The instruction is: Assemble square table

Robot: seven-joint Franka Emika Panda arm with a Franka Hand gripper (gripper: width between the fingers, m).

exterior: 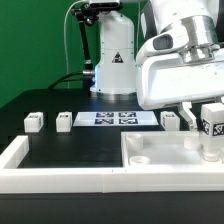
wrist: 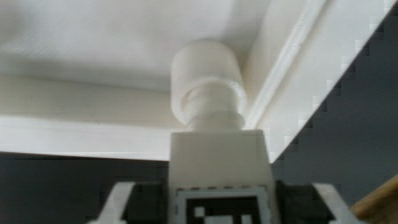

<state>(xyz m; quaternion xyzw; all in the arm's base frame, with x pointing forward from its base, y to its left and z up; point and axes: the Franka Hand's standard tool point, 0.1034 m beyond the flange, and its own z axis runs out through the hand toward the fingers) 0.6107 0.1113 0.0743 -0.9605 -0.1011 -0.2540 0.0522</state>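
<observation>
My gripper (exterior: pixel 204 118) is shut on a white tagged leg (exterior: pixel 213 124) and holds it upright over the right end of the square table slab (exterior: pixel 165 150). The slab lies flat at the front right and has rounded corner recesses. In the wrist view the leg (wrist: pixel 210 95) runs from between my fingers (wrist: pixel 128 203) down toward the slab (wrist: pixel 89 60), close to its raised edge. Whether the leg's tip touches the slab I cannot tell. Three more tagged legs rest on the black surface: two at the exterior view's left (exterior: pixel 34 121) (exterior: pixel 65 120) and one near my gripper (exterior: pixel 170 120).
The marker board (exterior: pixel 115 119) lies flat between the loose legs. A long white rail (exterior: pixel 20 152) borders the black surface at the front and left. The robot base (exterior: pixel 112 60) and its cables stand at the back.
</observation>
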